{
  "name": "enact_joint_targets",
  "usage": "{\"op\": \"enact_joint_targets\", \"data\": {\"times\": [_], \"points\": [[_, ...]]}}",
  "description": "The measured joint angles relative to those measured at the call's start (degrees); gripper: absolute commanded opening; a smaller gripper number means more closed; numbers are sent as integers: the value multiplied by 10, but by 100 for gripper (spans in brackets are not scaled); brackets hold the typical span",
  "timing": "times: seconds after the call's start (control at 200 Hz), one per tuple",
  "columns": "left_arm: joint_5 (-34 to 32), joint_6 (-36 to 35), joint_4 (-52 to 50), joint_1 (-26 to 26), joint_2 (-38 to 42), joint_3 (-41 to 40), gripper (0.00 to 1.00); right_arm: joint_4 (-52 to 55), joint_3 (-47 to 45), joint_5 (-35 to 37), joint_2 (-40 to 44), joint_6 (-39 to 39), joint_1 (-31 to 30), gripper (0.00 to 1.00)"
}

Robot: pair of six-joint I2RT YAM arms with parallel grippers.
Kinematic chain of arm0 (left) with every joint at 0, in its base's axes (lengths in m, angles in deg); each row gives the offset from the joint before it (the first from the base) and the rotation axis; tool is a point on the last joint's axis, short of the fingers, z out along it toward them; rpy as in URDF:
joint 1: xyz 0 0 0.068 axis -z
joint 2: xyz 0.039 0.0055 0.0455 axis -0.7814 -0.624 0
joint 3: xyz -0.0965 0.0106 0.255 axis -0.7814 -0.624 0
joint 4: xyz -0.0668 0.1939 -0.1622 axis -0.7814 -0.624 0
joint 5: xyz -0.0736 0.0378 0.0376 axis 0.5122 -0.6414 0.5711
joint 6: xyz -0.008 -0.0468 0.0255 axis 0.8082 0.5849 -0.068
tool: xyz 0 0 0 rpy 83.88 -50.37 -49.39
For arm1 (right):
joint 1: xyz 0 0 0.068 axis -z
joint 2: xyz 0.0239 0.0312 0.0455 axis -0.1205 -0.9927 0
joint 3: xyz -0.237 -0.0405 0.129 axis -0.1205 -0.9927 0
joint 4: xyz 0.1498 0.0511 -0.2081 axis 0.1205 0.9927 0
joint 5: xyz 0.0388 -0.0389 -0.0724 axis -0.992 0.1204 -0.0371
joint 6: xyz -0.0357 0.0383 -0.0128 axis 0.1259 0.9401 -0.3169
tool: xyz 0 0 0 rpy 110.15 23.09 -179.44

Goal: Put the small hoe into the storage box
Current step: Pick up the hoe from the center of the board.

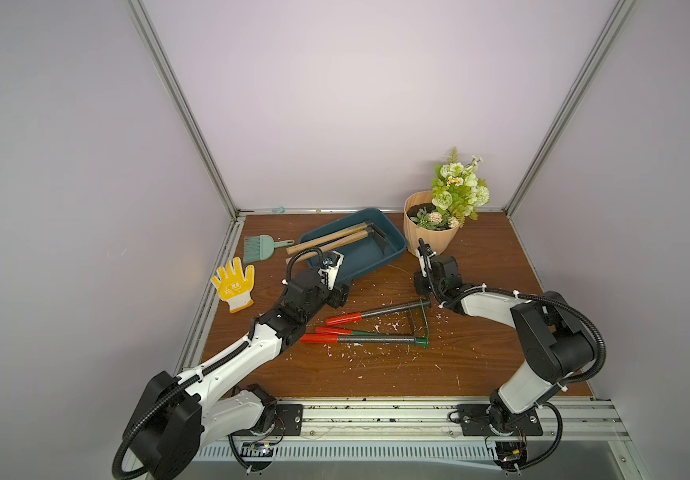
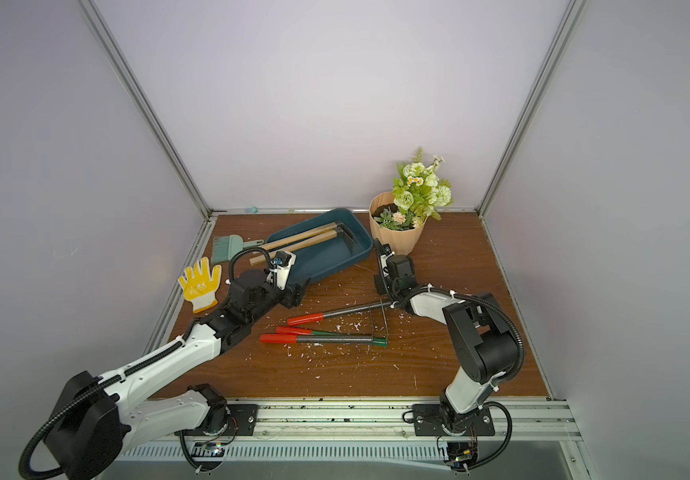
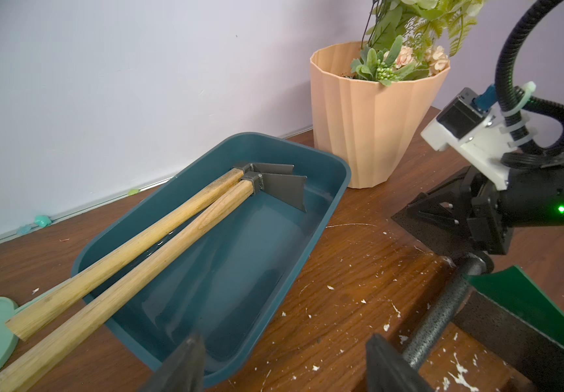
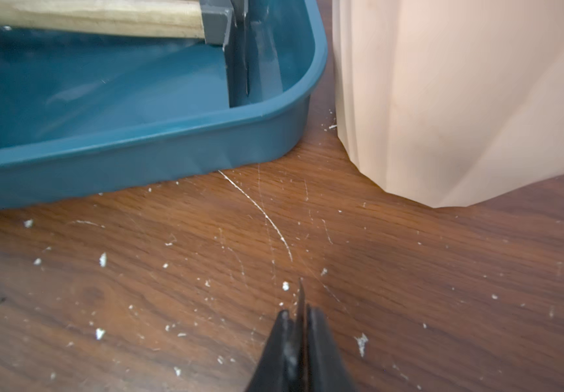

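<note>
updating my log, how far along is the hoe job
Done: two wooden-handled hoes lie in the storage box, handles overhanging its rim. In hand: a red-handled hoe; the left gripper is open by the box, the right gripper shut on its blade low over the table. Remaining: three red-handled tools there, if they count.

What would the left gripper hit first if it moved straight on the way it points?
Probably the storage box: the left gripper, jaws open, points at its near corner. Whether it would clear the rim is unclear.
</note>
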Motion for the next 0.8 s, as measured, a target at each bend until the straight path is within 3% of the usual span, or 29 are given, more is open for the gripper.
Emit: {"op": "enact_joint_targets", "data": {"times": [0.06,0.32,0.54,0.801], "points": [[-1,0,-1,0,0,0,75,0,0,2,0,0,1,0],[-1,0,-4,0,7,0,75,17,11,17,0,-7,2,0],[3,0,-7,0,16,0,75,57,74,14,9,-38,2,0],[88,-4,-42,0,-11,25,73,71,146,-15,53,-100,2,0]]}}
